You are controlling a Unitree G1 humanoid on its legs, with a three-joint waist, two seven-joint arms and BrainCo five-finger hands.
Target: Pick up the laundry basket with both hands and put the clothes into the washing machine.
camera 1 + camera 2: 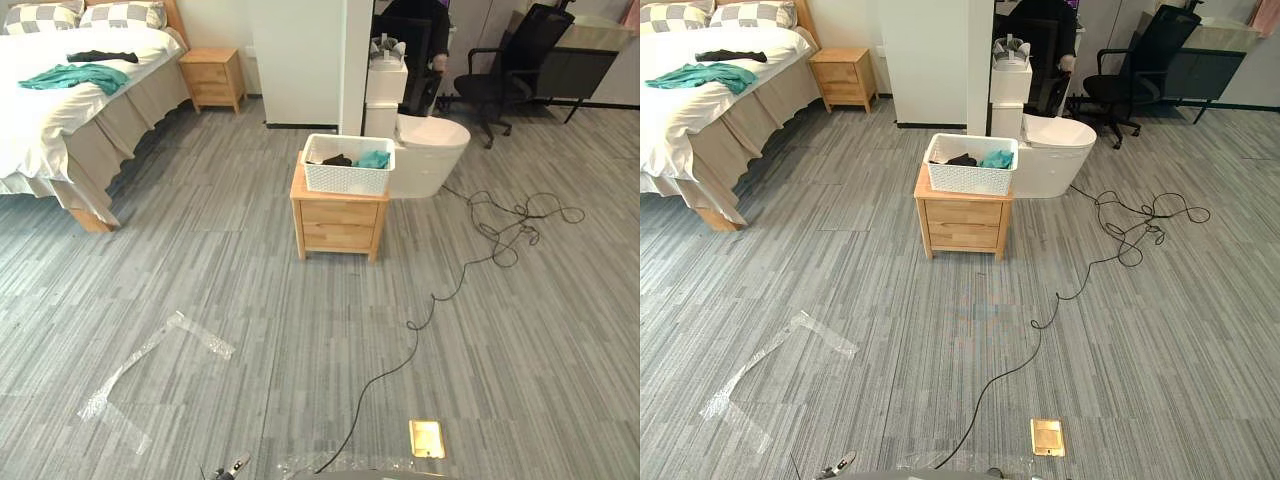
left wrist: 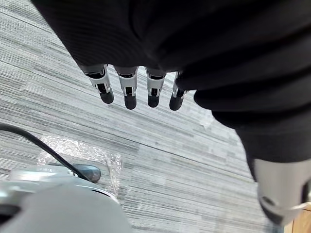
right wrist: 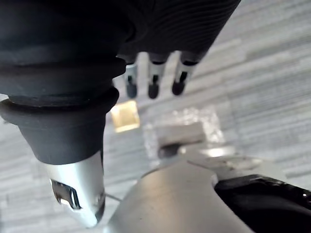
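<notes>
Left hand (image 2: 128, 87) and right hand (image 3: 154, 80) low over near grey floor, well apart from the work. Task at zero by the look of it: laundry basket (image 1: 348, 165) not yet picked up, sitting on wooden nightstand (image 1: 338, 222) mid-room, far ahead. Clothes (image 1: 373, 159), teal and dark, inside it. White rounded unit (image 1: 430, 150) just right of and behind basket; a toilet, not the washing machine. Left to do: close the gap, grip basket on both sides, lift, carry, unload. More garments on bed (image 1: 30, 120) far left, teal one (image 1: 72, 75) and dark one (image 1: 100, 56), not in basket. Hands now: left fingers straight and slack, holding nothing, touching nothing. Right same: fingers extended, empty, brass floor plate (image 3: 124, 116) showing beyond the fingertips.
</notes>
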